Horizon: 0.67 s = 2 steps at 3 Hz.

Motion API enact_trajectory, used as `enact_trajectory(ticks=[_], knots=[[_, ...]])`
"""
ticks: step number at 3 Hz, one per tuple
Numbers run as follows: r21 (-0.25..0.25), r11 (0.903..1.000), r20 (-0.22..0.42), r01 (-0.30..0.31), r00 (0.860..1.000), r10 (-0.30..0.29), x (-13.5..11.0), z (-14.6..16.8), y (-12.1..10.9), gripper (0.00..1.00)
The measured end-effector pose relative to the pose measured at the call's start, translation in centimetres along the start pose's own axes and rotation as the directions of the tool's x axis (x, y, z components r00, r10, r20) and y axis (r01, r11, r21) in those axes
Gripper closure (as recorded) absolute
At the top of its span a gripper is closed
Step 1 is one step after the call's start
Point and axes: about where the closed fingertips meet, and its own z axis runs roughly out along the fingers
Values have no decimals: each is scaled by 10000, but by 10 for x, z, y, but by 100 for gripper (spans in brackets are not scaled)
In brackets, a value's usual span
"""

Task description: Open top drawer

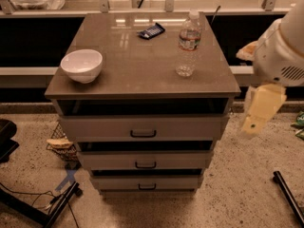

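Front of top drawer: speckled floor lies open, giving a straight approach to the black pull handle.
Right of top drawer: end effector hangs near the drawer's right end, not touching it, about level with the front.
Left of top drawer, lower: wire basket by the cabinet side. A black stand leg and cables lie further out.
Front-right: black bar on the floor, well apart.
Above top drawer: tabletop overhangs a dark gap. The white bowl and water bottle stand back from its edge.
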Motion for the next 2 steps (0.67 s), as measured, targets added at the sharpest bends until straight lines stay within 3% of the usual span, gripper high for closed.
enact_trajectory(ticks=[1,2], knots=[[-28,9986,744,532,9958,-528,-14,47,24,0],[-72,9928,1475,1194,9821,-1170,-25,103,53,0]])
